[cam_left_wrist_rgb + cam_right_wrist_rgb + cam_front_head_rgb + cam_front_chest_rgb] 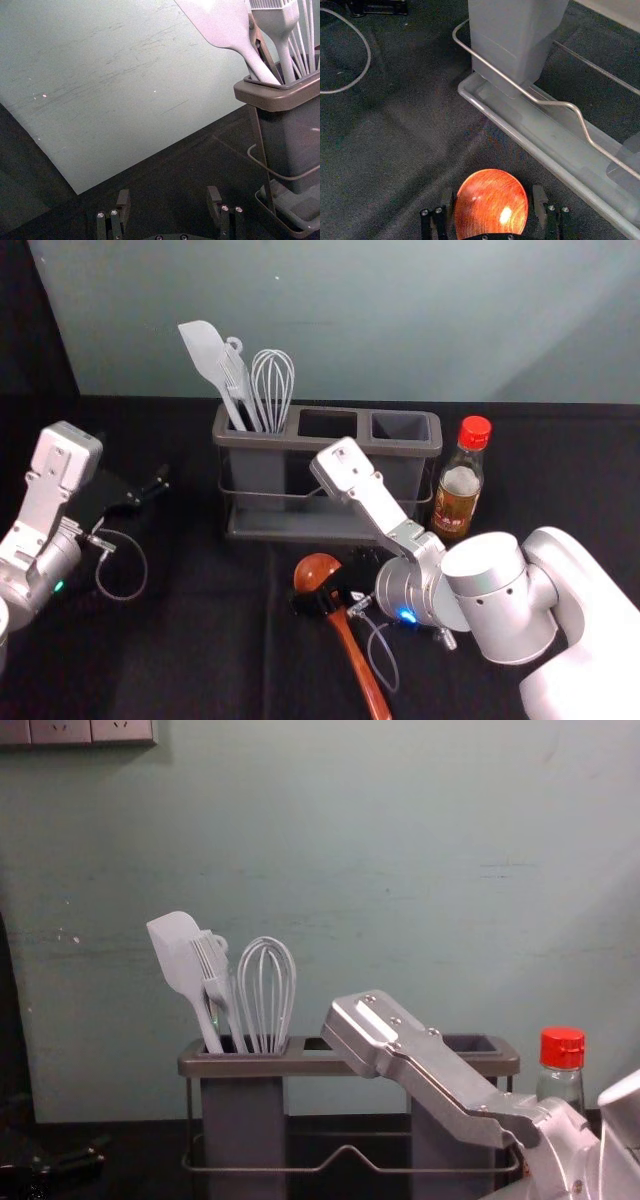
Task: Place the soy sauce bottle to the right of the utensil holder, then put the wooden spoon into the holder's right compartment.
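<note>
Soy sauce bottle of clear glass, with a red cap and printed label, stands upright just right of the grey plastic utensil holder. Before the holder, the reddish-brown wooden spoon lies on the black-covered bench, its handle pointing towards the robot. The right end effector is at the spoon's bowl, fingers spread well apart on either side, no grip closed on it. White spatula, brush and whisk occupy the left compartment. The left end effector waits left of the holder, wide open, holding nothing.
</note>
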`<action>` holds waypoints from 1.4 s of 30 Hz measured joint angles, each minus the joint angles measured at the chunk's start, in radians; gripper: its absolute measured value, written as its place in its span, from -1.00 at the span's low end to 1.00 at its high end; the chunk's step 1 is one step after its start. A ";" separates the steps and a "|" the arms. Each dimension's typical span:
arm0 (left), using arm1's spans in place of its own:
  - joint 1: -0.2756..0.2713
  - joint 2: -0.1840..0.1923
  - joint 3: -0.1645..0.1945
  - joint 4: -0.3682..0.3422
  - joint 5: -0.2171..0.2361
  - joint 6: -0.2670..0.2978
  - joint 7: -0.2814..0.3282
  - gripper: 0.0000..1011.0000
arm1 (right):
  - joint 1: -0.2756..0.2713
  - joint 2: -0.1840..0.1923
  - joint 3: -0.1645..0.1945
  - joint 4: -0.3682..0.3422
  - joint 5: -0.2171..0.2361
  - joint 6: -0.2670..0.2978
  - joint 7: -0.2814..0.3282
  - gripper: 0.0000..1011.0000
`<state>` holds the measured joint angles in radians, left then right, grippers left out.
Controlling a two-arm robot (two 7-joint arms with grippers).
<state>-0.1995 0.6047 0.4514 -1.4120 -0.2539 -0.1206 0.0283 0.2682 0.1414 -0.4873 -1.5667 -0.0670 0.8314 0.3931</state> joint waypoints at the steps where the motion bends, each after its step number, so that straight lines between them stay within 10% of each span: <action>1: 0.000 0.000 0.000 0.000 0.000 0.000 0.000 0.99 | 0.000 0.000 0.001 0.000 -0.002 0.000 0.001 0.98; 20: 0.000 0.000 0.000 0.000 0.000 0.000 0.000 0.99 | -0.018 -0.014 0.023 -0.009 -0.033 -0.007 0.027 0.66; 31: 0.000 0.000 0.000 0.000 0.000 0.000 0.000 0.99 | -0.073 0.024 0.054 -0.157 -0.050 -0.002 0.053 0.66; 42: 0.000 0.000 0.000 0.000 0.000 0.000 0.000 0.99 | -0.201 0.085 0.150 -0.308 0.028 -0.257 0.060 0.66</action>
<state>-0.1995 0.6047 0.4514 -1.4120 -0.2539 -0.1205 0.0283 0.0673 0.2261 -0.3372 -1.8746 -0.0389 0.5744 0.4532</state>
